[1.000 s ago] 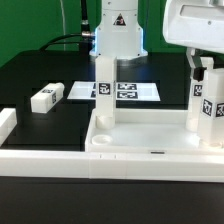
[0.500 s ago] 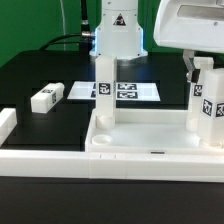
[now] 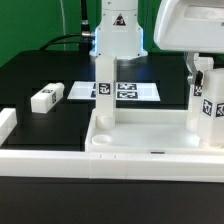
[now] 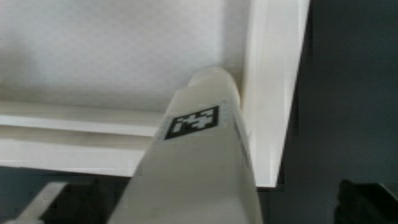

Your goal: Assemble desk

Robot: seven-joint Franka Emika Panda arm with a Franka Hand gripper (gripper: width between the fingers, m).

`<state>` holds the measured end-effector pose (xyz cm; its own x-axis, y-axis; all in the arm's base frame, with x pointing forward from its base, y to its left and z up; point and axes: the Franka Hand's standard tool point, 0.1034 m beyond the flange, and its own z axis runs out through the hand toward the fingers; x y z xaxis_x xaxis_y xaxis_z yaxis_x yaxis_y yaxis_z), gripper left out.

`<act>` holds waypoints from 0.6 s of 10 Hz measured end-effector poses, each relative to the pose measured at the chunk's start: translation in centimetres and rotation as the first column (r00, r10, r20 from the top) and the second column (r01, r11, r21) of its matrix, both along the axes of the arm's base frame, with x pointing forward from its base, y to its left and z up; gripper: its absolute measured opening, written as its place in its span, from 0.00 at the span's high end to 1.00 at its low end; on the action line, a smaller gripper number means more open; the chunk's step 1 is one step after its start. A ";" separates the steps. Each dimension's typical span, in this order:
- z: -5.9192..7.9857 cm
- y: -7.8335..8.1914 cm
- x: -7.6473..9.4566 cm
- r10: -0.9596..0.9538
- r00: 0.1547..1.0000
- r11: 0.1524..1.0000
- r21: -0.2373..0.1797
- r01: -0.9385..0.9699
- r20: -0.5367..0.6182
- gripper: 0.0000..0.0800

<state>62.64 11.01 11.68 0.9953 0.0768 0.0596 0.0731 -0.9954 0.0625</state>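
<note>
The claw (image 3: 204,66) is standing open, jaws wide, straddling the top of the right leg (image 3: 205,110) without gripping it. In the wrist view the dark fingers (image 4: 45,200) are sitting apart from that leg (image 4: 192,150) on both sides. The right leg is standing upright on the panel (image 3: 140,135) and showing 1 square black-and-white tag. It is a pattern only, with no readable writing.

The panel is lying flat on the black table (image 3: 30,70). It is smooth white plastic with a raised rim.

The left leg (image 3: 104,85), square-section and tagged, is standing upright at the panel's end toward the exterior view's left. The loose leg (image 3: 45,97) is lying on its side on the table, well apart from the panel.

The marker board (image 3: 125,91) is lying behind the panel, carrying several tags. A low white bar (image 3: 40,160) is running along the front.
</note>
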 end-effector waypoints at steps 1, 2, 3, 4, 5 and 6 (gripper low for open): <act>0.0 -0.1 0.0 0.031 1.000 1.000 -0.002 -0.031 -0.002 0.19; 0.0 -0.1 0.0 0.021 1.000 1.000 -0.001 -0.021 -0.002 0.31; 0.0 -0.1 0.0 0.020 1.000 1.000 -0.001 -0.020 -0.002 0.31; -0.1 -0.1 0.0 0.020 1.000 1.000 -0.001 -0.020 -0.002 0.54; -0.1 -0.2 0.0 0.020 1.000 1.000 -0.002 -0.020 -0.002 0.64; -0.1 -0.1 0.0 0.006 1.000 1.000 0.000 -0.006 -0.002 0.64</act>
